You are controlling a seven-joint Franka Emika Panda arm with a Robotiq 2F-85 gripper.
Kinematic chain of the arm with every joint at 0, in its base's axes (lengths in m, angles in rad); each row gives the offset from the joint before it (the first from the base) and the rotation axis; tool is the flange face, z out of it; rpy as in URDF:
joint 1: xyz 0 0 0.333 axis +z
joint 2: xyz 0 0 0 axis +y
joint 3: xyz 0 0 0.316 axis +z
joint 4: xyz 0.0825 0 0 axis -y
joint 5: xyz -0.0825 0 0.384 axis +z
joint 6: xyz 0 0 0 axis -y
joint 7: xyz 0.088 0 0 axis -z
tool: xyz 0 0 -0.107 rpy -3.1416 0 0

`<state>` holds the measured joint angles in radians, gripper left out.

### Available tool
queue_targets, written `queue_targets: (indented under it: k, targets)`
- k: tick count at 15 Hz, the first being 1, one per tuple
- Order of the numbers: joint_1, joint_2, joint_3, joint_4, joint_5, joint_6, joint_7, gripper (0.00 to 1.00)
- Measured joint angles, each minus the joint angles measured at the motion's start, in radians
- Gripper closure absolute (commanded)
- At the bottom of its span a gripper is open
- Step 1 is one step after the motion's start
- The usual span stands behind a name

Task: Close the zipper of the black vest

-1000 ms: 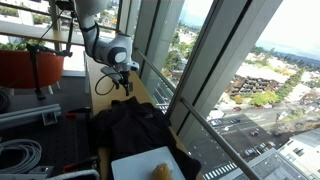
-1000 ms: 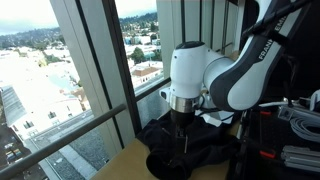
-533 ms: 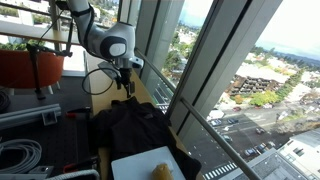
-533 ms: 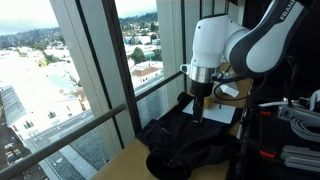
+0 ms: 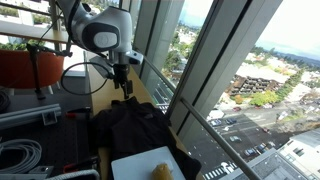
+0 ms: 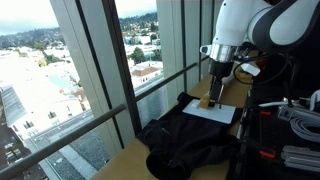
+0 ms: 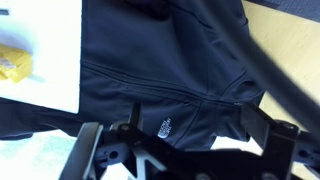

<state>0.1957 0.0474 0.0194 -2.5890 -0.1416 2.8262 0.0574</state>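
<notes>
The black vest [image 5: 135, 125] lies crumpled on the wooden table by the window; it also shows in an exterior view [image 6: 190, 142]. In the wrist view the vest [image 7: 160, 60] fills the middle, with a small white logo [image 7: 164, 126] and seams showing. I cannot make out its zipper. My gripper [image 5: 125, 86] hangs above the far end of the vest, clear of the cloth, and also appears in an exterior view [image 6: 213, 97]. In the wrist view the gripper [image 7: 195, 125] is open, with its fingers wide apart and nothing between them.
A white sheet [image 7: 40, 50] with a yellow object [image 7: 15, 65] lies against the vest; it shows in both exterior views [image 5: 150, 165] [image 6: 215, 112]. Window glass and a rail [image 5: 175, 95] run along the table's edge. Cables and gear [image 5: 30, 150] lie on the other side.
My gripper has risen off the vest and moved along the table toward the white sheet. The vest has not visibly moved.
</notes>
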Motion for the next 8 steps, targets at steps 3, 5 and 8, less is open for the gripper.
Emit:
queue_targets:
  k: [3,5,8]
  targets:
    - [-0.039,-0.078,0.003,-0.042,0.050,-0.003,-0.062,0.00]
    - [-0.060,-0.128,0.003,-0.065,0.097,-0.009,-0.115,0.00]
    - [-0.075,-0.186,-0.009,-0.083,0.156,-0.025,-0.188,0.00]
